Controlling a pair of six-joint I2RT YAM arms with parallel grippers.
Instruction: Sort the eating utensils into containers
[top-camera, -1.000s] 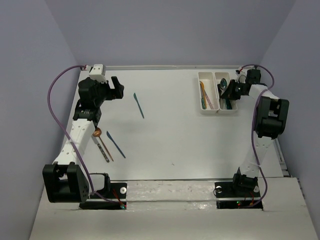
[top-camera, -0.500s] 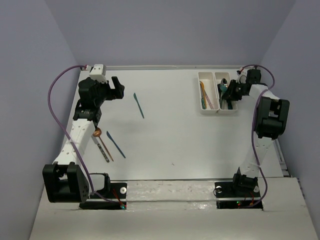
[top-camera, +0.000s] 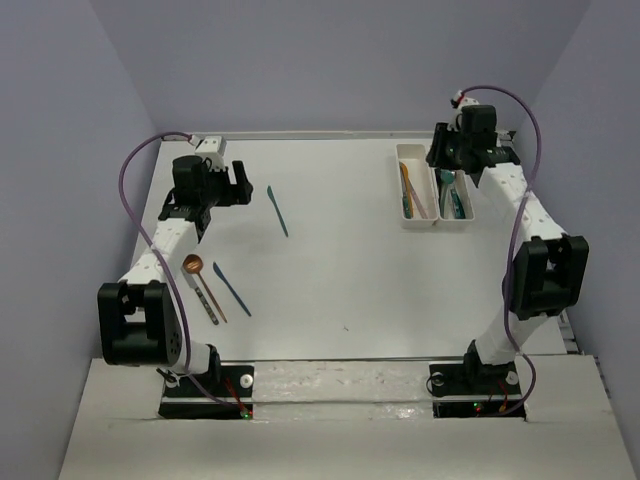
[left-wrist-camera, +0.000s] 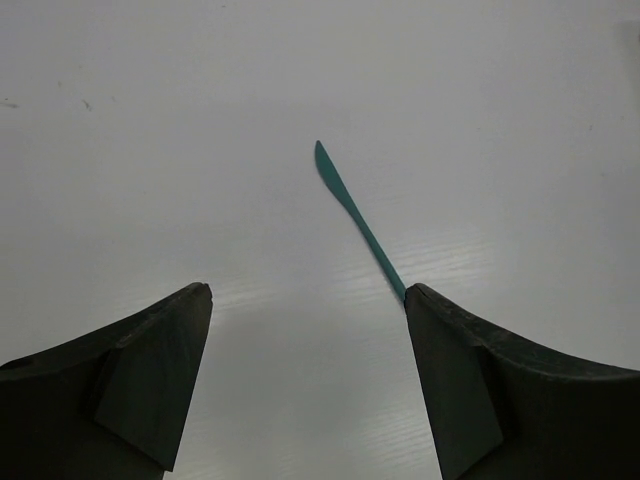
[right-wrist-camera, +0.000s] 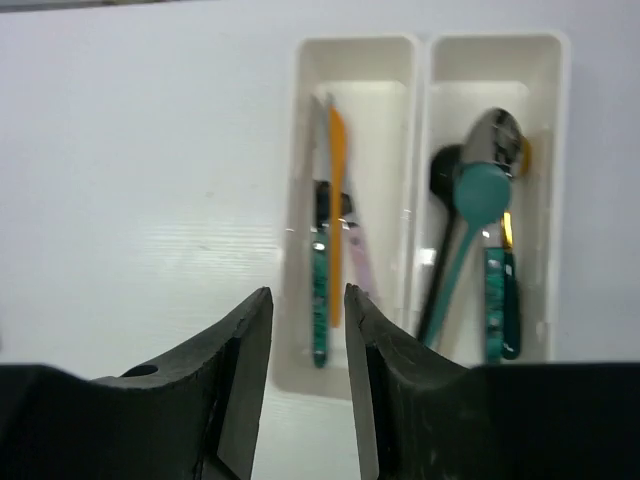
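Note:
A teal knife (top-camera: 277, 210) lies loose on the table, and in the left wrist view (left-wrist-camera: 355, 215) it runs up from my right fingertip. My left gripper (top-camera: 236, 184) (left-wrist-camera: 308, 300) is open and empty just left of it. A copper spoon (top-camera: 193, 265), a blue knife (top-camera: 231, 288) and a silver-handled utensil (top-camera: 209, 303) lie near the left arm. The two white trays (top-camera: 418, 224) (right-wrist-camera: 355, 42) hold an orange knife (right-wrist-camera: 337, 200), a teal-handled knife (right-wrist-camera: 319, 290), a teal spoon (right-wrist-camera: 480, 195), a black spoon (right-wrist-camera: 445, 170) and a silver-bowled spoon (right-wrist-camera: 495, 135). My right gripper (top-camera: 440, 152) (right-wrist-camera: 307, 292) hovers at the trays' far end, jaws slightly apart and empty.
The purple-grey walls close in the table on three sides. The trays stand at the far right, close to the back edge. The right arm's purple cable (top-camera: 528, 150) loops above the trays' right side.
My right arm has risen and swung from the right tray's side to the trays' far end. My left arm has shifted so that its gripper sits a little closer to the teal knife.

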